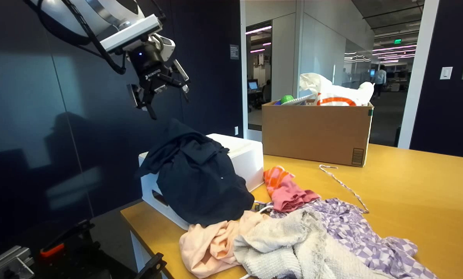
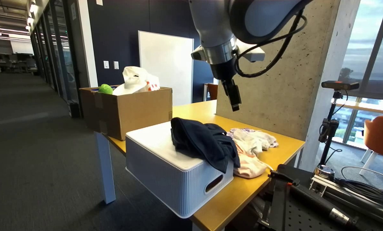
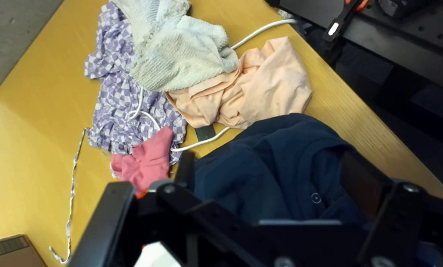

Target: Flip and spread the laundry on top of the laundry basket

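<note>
Up above the yellow table (image 1: 425, 193), saw the gripper (image 1: 168, 104) pointing downward, fingers (image 3: 362, 181) spread wide, well apart from the cloth below. Found the navy garment (image 1: 200, 178) on one end of the white bin (image 2: 156, 173), heaped in folds over the top and draped down the side toward the other clothes. Noted, in both exterior views, more of the white top (image 2: 148, 136) showing beyond the folds. In an exterior view, made out the slot handle (image 2: 214, 183) just below the hanging fabric. Spotted in the wrist view a small pale ring (image 3: 316, 198) on the navy fabric, framed between the fingers. Could not tell the garment's relation to the peach cloth (image 3: 277, 85) alongside: touching or only near.

Saw, farther along the table, a cream knit (image 3: 184, 55) lying partly across a lilac checked cloth (image 3: 112, 96), with a pink cloth (image 3: 147, 159) at the lilac one's end and a white cord (image 3: 210, 139) trailing among them. Picked out a plaited string (image 3: 72, 196) nearby. Near the bin, saw a cardboard box (image 1: 313, 133) with a white bag (image 1: 332, 89) and a round green object (image 1: 286, 99) poking above its rim. Also saw, in an exterior view, a camera (image 2: 340, 85) on a black stand (image 2: 328, 130) and an orange chair (image 2: 380, 136).
</note>
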You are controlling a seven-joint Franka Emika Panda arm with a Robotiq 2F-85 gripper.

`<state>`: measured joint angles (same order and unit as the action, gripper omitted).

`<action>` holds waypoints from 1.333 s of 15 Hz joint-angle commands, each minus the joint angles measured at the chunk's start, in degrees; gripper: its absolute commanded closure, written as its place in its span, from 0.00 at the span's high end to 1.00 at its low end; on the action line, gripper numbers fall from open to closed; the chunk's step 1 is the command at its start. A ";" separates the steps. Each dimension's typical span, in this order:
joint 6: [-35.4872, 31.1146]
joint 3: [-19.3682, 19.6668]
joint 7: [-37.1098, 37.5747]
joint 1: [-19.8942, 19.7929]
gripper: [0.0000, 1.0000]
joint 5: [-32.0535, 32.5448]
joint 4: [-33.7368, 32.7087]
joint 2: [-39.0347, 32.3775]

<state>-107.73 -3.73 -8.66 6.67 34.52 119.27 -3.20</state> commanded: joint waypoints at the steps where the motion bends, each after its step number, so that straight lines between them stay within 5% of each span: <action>1: -4.63 -0.52 -1.86 -0.68 1.00 5.13 12.45 10.30; 5: -14.51 0.49 -1.80 -1.54 1.00 10.34 23.20 16.01; 10: -28.54 0.45 7.02 -3.41 1.00 22.23 30.28 15.45; 20: -34.96 2.21 27.60 -6.89 1.00 46.37 25.43 4.06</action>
<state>-141.46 -2.37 13.20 0.35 74.68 148.41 6.56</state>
